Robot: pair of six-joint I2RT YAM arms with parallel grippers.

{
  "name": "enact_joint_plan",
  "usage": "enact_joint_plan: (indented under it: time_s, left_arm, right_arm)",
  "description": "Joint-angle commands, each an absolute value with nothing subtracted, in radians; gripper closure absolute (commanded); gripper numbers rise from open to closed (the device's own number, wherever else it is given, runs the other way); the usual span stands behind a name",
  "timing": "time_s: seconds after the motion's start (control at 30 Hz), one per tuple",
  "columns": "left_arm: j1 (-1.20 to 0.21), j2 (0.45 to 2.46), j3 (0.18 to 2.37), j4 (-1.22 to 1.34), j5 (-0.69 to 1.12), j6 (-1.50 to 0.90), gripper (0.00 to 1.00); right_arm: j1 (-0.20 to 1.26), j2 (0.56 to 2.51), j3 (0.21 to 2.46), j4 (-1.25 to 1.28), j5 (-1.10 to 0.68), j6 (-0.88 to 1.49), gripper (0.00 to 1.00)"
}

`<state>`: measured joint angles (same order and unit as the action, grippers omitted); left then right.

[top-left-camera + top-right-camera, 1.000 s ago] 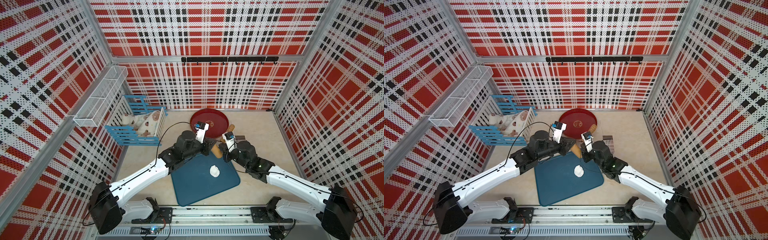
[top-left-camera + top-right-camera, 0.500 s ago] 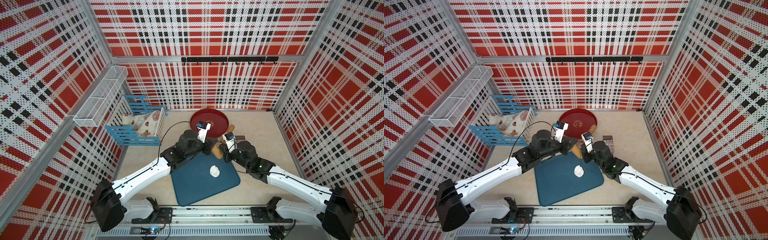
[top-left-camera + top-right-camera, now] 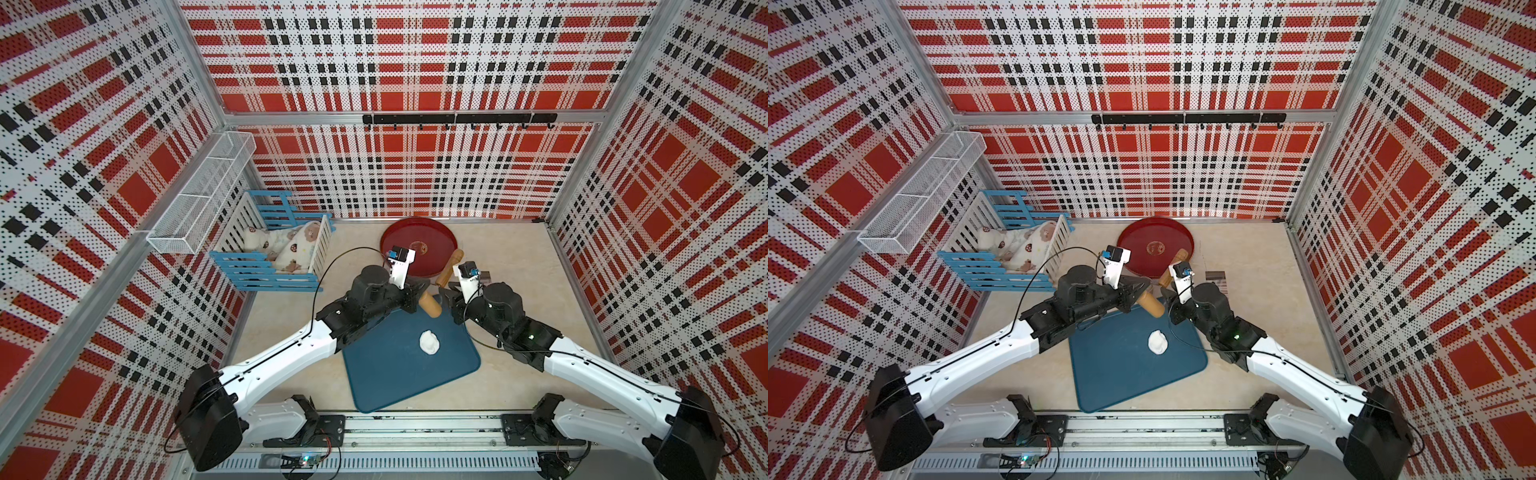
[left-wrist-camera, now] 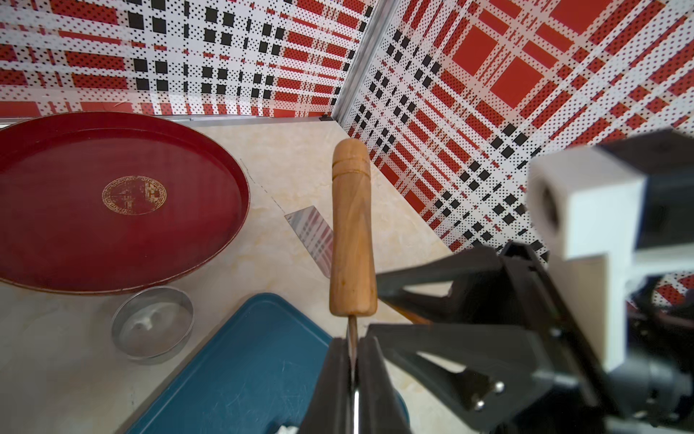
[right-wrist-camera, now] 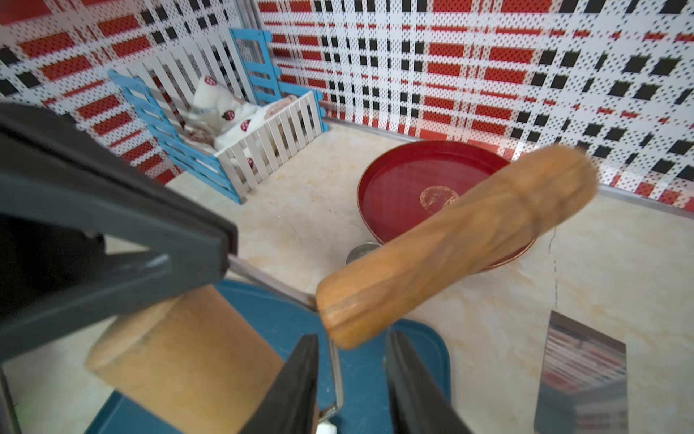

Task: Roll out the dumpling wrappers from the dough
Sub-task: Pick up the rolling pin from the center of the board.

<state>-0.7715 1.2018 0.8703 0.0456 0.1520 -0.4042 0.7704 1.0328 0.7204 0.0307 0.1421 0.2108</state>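
**One Gripper Holds the Roller**

The dough rests as a small lump on the blue mat, right of its middle. The rolling pin hangs over the mat's far edge, with its handle pointing away from the mat. The left gripper is pressed together on the pin's thin metal rod. The right gripper stands spread and grips nothing. Both forearms converge well above that edge, about equally near the dough, which lies mat-inward from them.
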Motion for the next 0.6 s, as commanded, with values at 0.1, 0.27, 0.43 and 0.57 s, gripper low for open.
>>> enact_joint_plan:
  time_s: [0.1, 0.27, 0.43, 0.57]
  left_arm:
    - [-0.723, 1.077, 0.759, 0.218, 0.199, -0.411, 1.0]
    - [-0.703, 1.016, 0.696, 0.262, 0.265, -0.374, 1.0]
    - [-0.67, 0.956, 0.626, 0.352, 0.378, -0.317, 1.0]
    - [-0.655, 0.924, 0.609, 0.357, 0.442, -0.279, 1.0]
  right_arm:
    - [0.775, 0.957, 0.694, 0.067, 0.2, 0.242, 0.4]
    - [0.767, 0.881, 0.658, 0.074, 0.216, 0.239, 0.23]
    - [0.72, 0.841, 0.667, 0.044, 0.04, 0.253, 0.2]
    - [0.621, 0.837, 0.673, 0.063, -0.201, 0.342, 0.2]
